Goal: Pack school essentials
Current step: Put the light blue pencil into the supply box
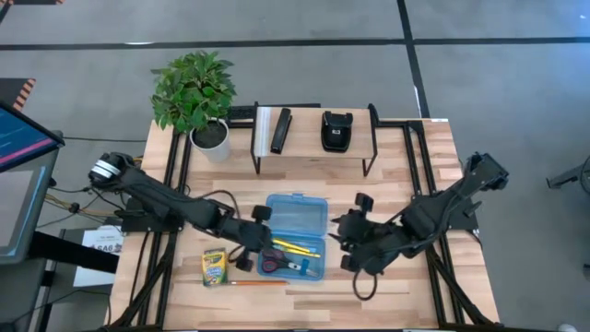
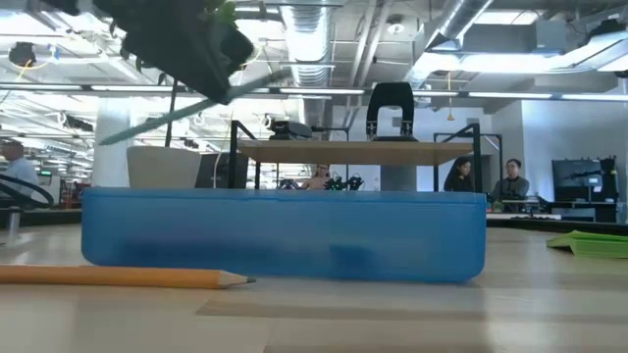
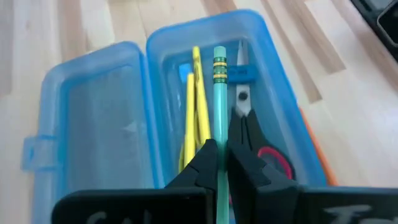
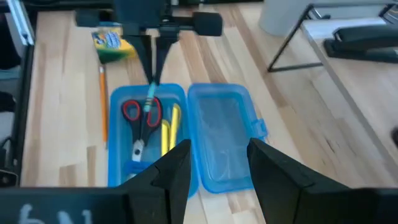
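An open blue plastic box [image 1: 295,226] lies at the table's middle. It holds yellow pencils [image 3: 196,106], red-handled scissors [image 3: 261,149] and a small blue eraser [image 3: 241,73]. My left gripper [image 3: 219,146] hangs over the box, shut on a green pencil [image 3: 219,81]. My right gripper [image 4: 217,168] stands open above the table to the right of the box, with nothing between its fingers. The crayon box [image 1: 214,267] and an orange pencil [image 1: 258,283] lie flat on the table left of and in front of the box. A lime-green sticky-note pad [image 2: 594,242] lies at the right. My left gripper pinches the green pencil's shaft [image 3: 219,124] between its two fingers. The fingers slant down from the table's left. The pencil runs on ahead of the fingers, its eraser end [image 3: 219,62] farthest from the wrist. It is lifted clear above the box and tilted.
A low shelf [image 1: 313,138] at the far side carries a black stapler [image 1: 336,129] and a flat black bar [image 1: 281,129]. A potted plant [image 1: 198,97] stands at the far left. Bare wood shows along the near edge.
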Available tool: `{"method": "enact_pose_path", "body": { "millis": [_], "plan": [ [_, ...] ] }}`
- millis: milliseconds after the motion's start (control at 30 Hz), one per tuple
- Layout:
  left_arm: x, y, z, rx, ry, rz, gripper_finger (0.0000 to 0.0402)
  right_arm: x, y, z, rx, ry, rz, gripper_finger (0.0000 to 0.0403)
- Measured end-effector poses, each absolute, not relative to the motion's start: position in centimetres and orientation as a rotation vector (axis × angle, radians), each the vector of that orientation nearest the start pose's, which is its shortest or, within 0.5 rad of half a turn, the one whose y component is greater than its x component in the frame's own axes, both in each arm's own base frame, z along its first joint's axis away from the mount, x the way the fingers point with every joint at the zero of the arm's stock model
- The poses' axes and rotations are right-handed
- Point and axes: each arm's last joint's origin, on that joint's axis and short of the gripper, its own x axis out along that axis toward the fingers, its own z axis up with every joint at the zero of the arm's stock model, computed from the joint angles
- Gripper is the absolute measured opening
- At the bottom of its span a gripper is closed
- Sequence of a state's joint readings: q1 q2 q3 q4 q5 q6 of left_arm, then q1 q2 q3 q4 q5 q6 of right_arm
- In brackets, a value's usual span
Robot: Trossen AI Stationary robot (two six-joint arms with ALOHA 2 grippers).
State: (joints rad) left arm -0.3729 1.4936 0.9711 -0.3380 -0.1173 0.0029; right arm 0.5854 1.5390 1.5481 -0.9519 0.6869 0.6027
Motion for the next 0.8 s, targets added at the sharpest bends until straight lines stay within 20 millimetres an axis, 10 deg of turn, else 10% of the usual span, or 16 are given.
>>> {"method": "enact_pose_path", "body": {
  "millis": [800],
  "plan": [
    [36.5,-11.5,17.4,0.035,0.904,-0.306,0.0011,23.7,13.4,30.7,0.169,0.639,-0.358,0.0177]
  ]
}}
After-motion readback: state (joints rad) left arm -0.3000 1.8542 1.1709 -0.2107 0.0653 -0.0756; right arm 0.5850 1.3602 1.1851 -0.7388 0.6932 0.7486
